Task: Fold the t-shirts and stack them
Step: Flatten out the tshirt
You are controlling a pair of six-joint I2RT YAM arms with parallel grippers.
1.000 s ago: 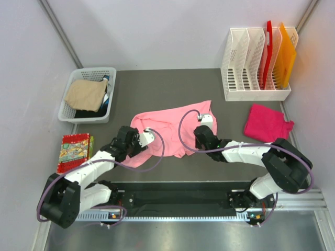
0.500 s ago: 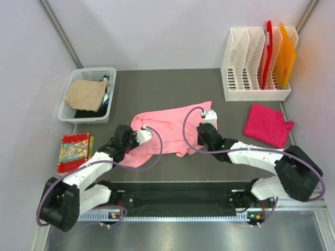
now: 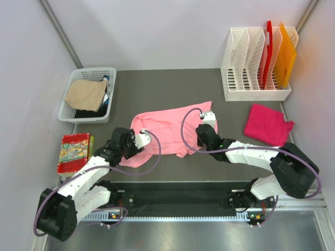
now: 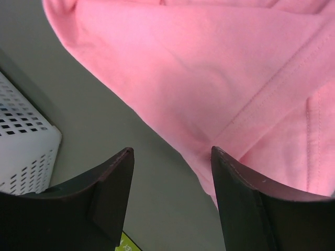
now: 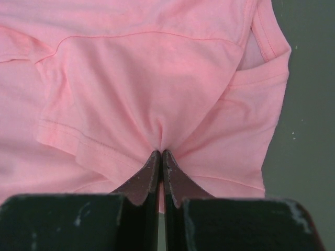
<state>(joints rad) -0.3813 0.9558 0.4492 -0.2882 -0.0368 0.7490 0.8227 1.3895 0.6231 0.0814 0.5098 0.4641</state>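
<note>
The light pink t-shirt (image 3: pixel 167 128) lies crumpled and partly spread in the middle of the dark table. My right gripper (image 3: pixel 205 124) is at its right side, shut on a pinch of the pink cloth (image 5: pixel 146 78), which puckers at my gripper's tips (image 5: pixel 161 152). My left gripper (image 3: pixel 138 141) is at the shirt's near-left edge. It stands open (image 4: pixel 172 151) with only bare table between its fingers, and the pink hem (image 4: pixel 209 68) is just ahead and beside the right finger. The magenta t-shirt (image 3: pixel 268 124) lies folded at the right, apart from both grippers.
A white basket (image 3: pixel 94 69) holding tan and dark cloth stands at the back left, its corner (image 4: pixel 21 151) near my left gripper. A red-edged patterned flat piece (image 3: pixel 73 151) lies at the left edge. A white file rack (image 3: pixel 256 91) with red and orange folders stands at the back right.
My left gripper stayed open at the shirt's near-left edge and rose slightly. My right gripper stayed pinched on the shirt and shifted only a little.
</note>
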